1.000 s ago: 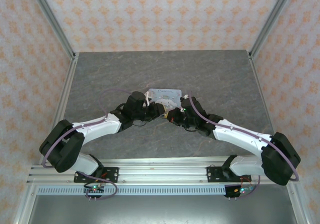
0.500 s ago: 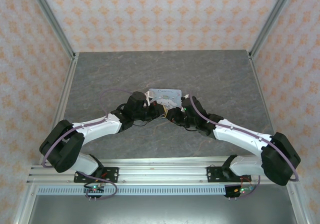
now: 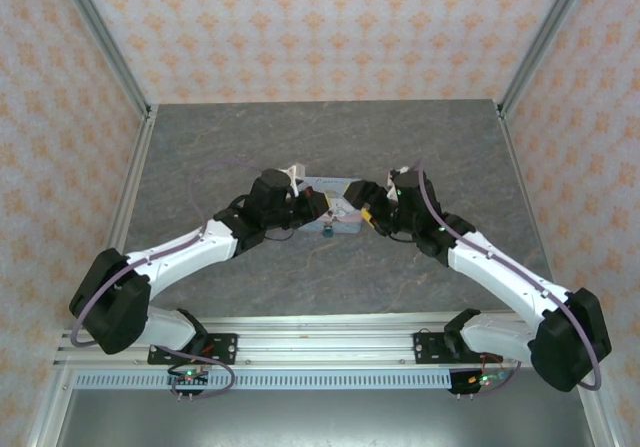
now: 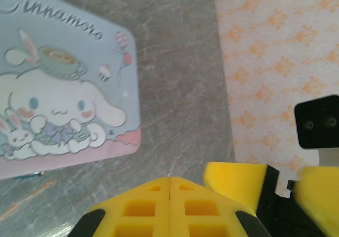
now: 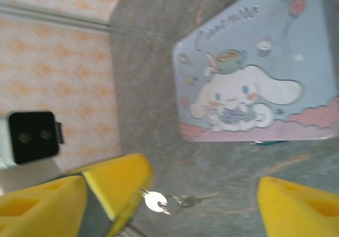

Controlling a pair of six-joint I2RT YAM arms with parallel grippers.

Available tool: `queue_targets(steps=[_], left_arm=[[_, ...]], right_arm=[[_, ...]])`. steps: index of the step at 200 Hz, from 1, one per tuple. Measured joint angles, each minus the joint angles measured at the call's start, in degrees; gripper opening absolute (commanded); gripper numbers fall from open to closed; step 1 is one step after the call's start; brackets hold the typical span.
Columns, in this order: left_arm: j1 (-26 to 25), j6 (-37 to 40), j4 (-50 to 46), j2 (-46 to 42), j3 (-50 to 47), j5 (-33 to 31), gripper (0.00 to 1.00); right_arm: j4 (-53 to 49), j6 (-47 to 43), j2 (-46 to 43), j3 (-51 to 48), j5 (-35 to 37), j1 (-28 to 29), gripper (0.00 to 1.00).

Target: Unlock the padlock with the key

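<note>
Padlock [image 3: 327, 232] lies on the counter [image 3: 250, 147] by the tin's [image 3: 335, 189] near edge. It looks tiny, hard and probably slippery, so I would pinch its flat sides. Right end effector [image 5: 204, 189] is wide open and empty; left end effector [image 4: 169, 186] is closed.

Cursive lettering on the pale blue tin [image 4: 63, 62] reads roughly "Cinnamoro".

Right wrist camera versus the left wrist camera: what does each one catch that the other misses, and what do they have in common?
Right wrist view: the key on its ring, seen in the gap of the open right pincer. Left wrist view: the left pincer, its yellow fingers pressed together. Shared: the pale blue cartoon tin lying on the grey table, with the patterned wall behind.
</note>
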Motion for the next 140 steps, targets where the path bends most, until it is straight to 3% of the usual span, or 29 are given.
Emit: queue_targets(steps=[46, 88, 140], left_arm=[[1.7, 1.3, 1.2, -0.2, 1.1, -0.1, 0.00], [3.7, 2.7, 4.4, 0.2, 1.4, -0.1, 0.00], [6.3, 1.4, 12.9, 4.6, 1.8, 0.2, 0.00]], right_arm=[[5.4, 3.2, 3.5, 2.6, -1.2, -0.5, 0.99], [12.5, 6.5, 5.0, -1.4, 1.9, -0.5, 1.00], [28.6, 9.8, 8.0, -8.2, 2.6, -0.7, 0.73]])
